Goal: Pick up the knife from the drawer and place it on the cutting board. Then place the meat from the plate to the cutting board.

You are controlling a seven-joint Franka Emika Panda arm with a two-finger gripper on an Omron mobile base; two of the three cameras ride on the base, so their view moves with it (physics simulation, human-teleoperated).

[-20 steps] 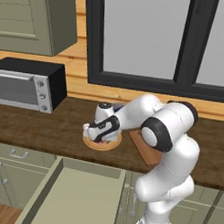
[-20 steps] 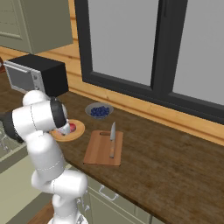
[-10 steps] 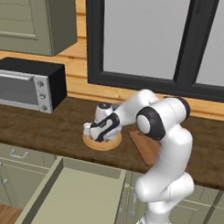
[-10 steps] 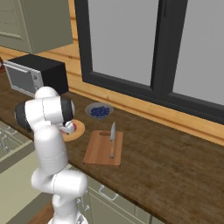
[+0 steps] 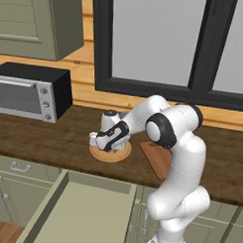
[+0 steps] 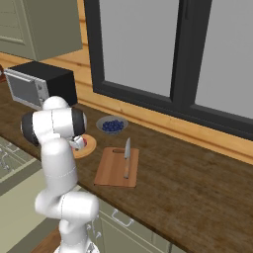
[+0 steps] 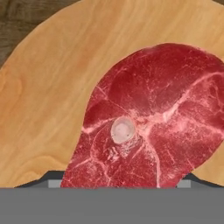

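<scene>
- Hovering low over the plate (image 5: 110, 154), the gripper (image 5: 106, 144) points down at the meat (image 7: 151, 122); whether its jaws are released or clenched on the meat cannot be told.
- Meat lies flat on the plate, its fingertips (image 7: 54, 182) flanking its near edge.
- Knife (image 6: 127, 156) rests on the cutting board (image 6: 116, 167), just beside the plate.
- Drawer (image 5: 80, 216) stands pulled out below the plate.

2 base views, from behind the arm at left and right, facing forward and down over 1 shared counter (image 5: 53, 136) and plate (image 5: 110, 154). Hand view pressed close above the meat (image 7: 153, 118).
</scene>
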